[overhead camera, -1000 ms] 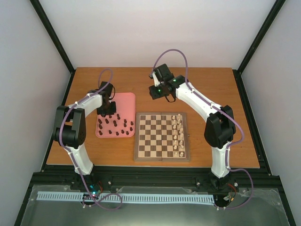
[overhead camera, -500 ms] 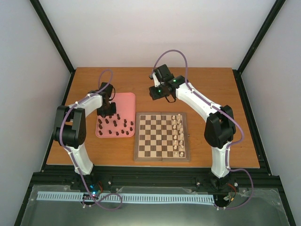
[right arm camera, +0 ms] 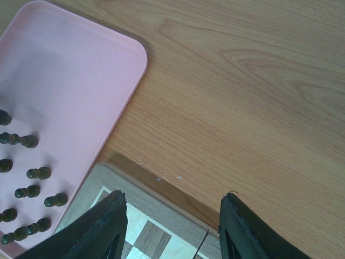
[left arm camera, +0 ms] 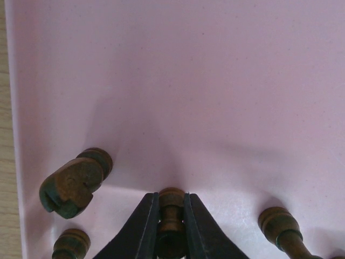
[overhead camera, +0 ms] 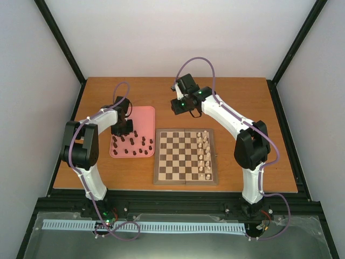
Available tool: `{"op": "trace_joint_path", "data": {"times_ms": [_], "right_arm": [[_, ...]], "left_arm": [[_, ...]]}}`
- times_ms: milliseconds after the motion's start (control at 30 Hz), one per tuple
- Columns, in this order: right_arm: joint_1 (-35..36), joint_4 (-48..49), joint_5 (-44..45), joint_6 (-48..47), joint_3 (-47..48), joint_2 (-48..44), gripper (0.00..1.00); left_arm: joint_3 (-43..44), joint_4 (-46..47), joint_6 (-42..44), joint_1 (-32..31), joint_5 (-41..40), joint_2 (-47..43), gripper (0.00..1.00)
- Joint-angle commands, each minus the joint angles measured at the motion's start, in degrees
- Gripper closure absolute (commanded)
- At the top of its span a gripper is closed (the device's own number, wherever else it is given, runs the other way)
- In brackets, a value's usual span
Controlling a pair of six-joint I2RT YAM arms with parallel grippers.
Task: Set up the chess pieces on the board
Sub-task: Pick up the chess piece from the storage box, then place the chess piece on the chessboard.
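Fingers (left arm camera: 144, 229) of your left gripper (left arm camera: 171, 198) were pinched onto one held piece (left arm camera: 171, 218), with a black finger on each side of its neck. Its long axis ran in line with the fingers in the wrist view. The rounded end poked out just past the tips, toward the bare far part of the pink tray (left arm camera: 215, 81), and the other end was hidden between the fingers. I couldn't tell whether it stood upright or lay flat. In the top view it sat on the left side of the tray, about mid-depth.

Just left of it, a tipped piece (left arm camera: 75, 183) lay on its side. Its notched head was at the lower left and its long axis ran up-right in that view.

The other dark chess pieces (overhead camera: 137, 145) were clustered on the tray's near half. The board (overhead camera: 186, 172) sat just beside the tray on its right, square to the table edge. Cream pieces (overhead camera: 204, 154) filled its two right-hand columns.

Your right gripper (right arm camera: 173, 199) had its fingers spread with nothing between them. It hung over the bare table beyond the board's far edge.

The table (overhead camera: 237, 108) was orange-brown wood grain. Black frame posts (overhead camera: 63, 46) ran up the corners, and plain white walls (overhead camera: 183, 38) stood behind and to both sides.
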Motion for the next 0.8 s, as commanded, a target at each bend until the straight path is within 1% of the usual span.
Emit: {"op": "trace_joint_path", "data": {"times_ms": [0,133,267,433,500,667,767], "right_arm": [[-0.53,0.49,-0.16,0.65,-0.57,-0.19,0.52],[-0.53,0.47,-0.11,0.73,-0.52,-0.14,0.52],[-0.53,0.56,-0.27,0.82,-0.25,-0.07,0.52],[-0.58,0.51,0.18,0.73,-0.12,0.04,0.52],[-0.58,0.40,0.40,0.68,-0.10,0.08,0.52],[-1.45,-0.25,1.05,1.35,-0.29,0.47,0.52],[-2.54,-0.35,0.80,1.87,-0.76,0.38,0.52]], "left_arm": [[1.41,0.19,0.17,0.29,0.29,0.47,0.92],[4.01,-1.48,0.00,0.25,0.54,0.02,0.93],[9.24,-5.34,-0.18,0.29,0.76,-0.74,0.93],[14.57,-9.56,-0.67,-0.42,4.32,-2.67,0.91],[14.87,-10.56,-1.08,-2.30,5.75,-4.24,0.91],[15.65,-12.68,-2.77,-10.91,8.91,-6.87,0.90],[16.67,-13.08,-4.56,-15.32,10.84,-6.77,0.89]]}}
